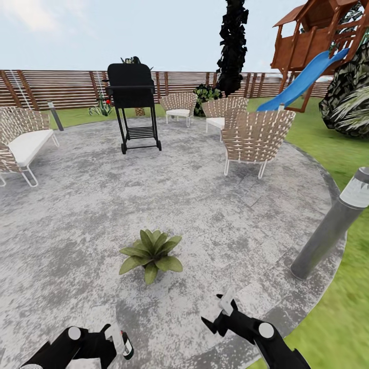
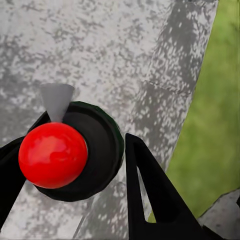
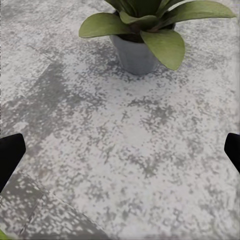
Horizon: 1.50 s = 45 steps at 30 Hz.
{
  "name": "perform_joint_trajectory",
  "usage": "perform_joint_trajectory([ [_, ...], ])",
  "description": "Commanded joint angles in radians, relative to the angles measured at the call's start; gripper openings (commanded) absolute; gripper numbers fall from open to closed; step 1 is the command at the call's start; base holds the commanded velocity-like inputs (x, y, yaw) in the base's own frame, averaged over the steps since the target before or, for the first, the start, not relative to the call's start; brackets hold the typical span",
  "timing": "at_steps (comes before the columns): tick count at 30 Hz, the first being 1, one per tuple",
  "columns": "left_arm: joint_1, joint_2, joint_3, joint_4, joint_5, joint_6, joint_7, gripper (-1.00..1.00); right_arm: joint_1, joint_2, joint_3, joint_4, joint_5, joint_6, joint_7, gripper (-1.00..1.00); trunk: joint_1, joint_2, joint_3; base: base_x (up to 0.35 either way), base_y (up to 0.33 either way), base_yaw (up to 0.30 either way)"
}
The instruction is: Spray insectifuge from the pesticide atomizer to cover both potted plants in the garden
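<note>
One potted plant point(image 1: 150, 253), a rosette of pointed green leaves, stands on the round grey stone patio point(image 1: 77, 205) just ahead of me. In the right wrist view its little grey pot point(image 3: 134, 56) shows under the leaves. My left gripper point(image 1: 118, 340) sits low at the near left, shut on the pesticide atomizer point(image 1: 125, 346). In the left wrist view the atomizer point(image 2: 70, 150) is a dark green round body with a red ball and a grey cone, between the black fingers point(image 2: 150, 195). My right gripper point(image 1: 215, 310) is open and empty, a short way this side of the plant.
A black grill point(image 1: 132, 97) stands at the patio's far side, with wicker chairs point(image 1: 255, 136) to its right and a cushioned sofa point(image 1: 21, 142) at the left. A grey bollard lamp point(image 1: 333, 225) leans at the patio's right edge by the lawn point(image 1: 338, 318). A brown slatted fence point(image 1: 61, 88) closes the back.
</note>
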Motion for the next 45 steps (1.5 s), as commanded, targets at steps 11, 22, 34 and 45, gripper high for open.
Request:
perform_joint_trajectory([
  [11,-0.06,-0.06,-0.042,-0.003,-0.055,0.03,-0.056,-1.0,-0.004,0.012,0.011,-0.005,0.056,-0.005,0.005,1.0,0.0,0.0,-0.001,0.0,0.0,0.0],
  [22,-0.182,-0.158,-0.044,-0.011,-0.465,0.056,-0.186,-1.0,-0.103,0.026,0.029,-0.005,0.183,0.047,0.235,1.0,0.0,0.0,-0.001,0.0,0.0,0.0],
  [34,-0.21,-0.253,-0.064,-0.018,-0.609,0.059,-0.261,-1.0,-0.136,0.033,0.032,-0.005,0.185,0.059,0.341,-1.0,0.0,0.0,-0.001,0.0,0.0,0.0],
  [45,-0.21,-0.292,-0.071,-0.05,-0.608,0.056,-0.263,-1.0,-0.149,0.034,0.086,-0.005,0.185,0.059,0.386,-1.0,0.0,0.0,-0.001,0.0,0.0,0.0],
])
